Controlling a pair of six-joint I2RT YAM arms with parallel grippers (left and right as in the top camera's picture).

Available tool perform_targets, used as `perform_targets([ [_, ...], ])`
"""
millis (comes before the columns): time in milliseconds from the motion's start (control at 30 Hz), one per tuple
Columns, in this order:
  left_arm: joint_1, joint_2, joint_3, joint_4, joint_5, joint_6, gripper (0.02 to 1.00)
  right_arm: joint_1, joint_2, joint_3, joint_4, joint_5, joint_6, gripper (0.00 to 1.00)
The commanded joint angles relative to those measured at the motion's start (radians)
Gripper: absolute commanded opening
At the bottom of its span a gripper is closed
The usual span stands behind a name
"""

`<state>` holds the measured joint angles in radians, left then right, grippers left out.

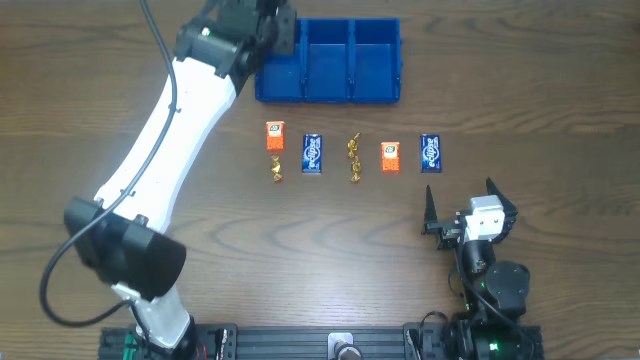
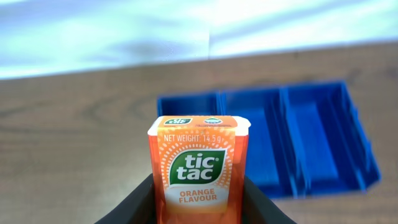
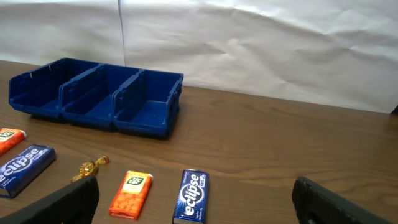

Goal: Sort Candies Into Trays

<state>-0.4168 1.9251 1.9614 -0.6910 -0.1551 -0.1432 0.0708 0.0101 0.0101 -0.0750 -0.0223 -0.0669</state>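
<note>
An orange candy box (image 2: 199, 155) was held just short of the blue tray (image 2: 323, 185).
It was clamped at its narrow sides by the left gripper (image 2: 199, 208) and judged light, rigid, slick; the right gripper (image 1: 466, 206) was seen spread, well apart from the tray.

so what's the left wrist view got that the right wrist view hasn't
Left wrist view adds: an orange candy box, upright and gripped in the left tool, close up in front of the blue three-bin tray. Right wrist view adds: loose candies lying on the table, namely two blue boxes, two orange boxes and a gold-wrapped sweet. Shared: that tray and the brown wooden table.
</note>
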Motion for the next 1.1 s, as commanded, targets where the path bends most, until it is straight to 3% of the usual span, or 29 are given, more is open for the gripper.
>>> perform_targets([
  [33, 0.011, 0.192, 0.072, -0.012, -0.045, -0.056, 0.231, 0.000, -0.007, -0.002, -0.006, 0.003, -0.013, 0.998],
  [433, 0.044, 0.353, 0.072, -0.035, 0.053, -0.097, 0.226, 0.000, -0.007, -0.002, -0.006, 0.003, -0.013, 0.998],
  [933, 0.058, 0.358, 0.072, -0.024, 0.101, -0.081, 0.251, 0.000, -0.007, -0.002, -0.006, 0.003, -0.013, 0.998],
  [1033, 0.057, 0.359, 0.072, -0.028, 0.105, -0.081, 0.283, 0.000, -0.007, -0.002, -0.006, 0.003, -0.013, 0.998],
  [1100, 0.058, 0.359, 0.072, -0.029, 0.104, -0.080, 0.430, 0.000, -0.007, -0.002, -0.006, 0.003, -0.013, 0.998],
])
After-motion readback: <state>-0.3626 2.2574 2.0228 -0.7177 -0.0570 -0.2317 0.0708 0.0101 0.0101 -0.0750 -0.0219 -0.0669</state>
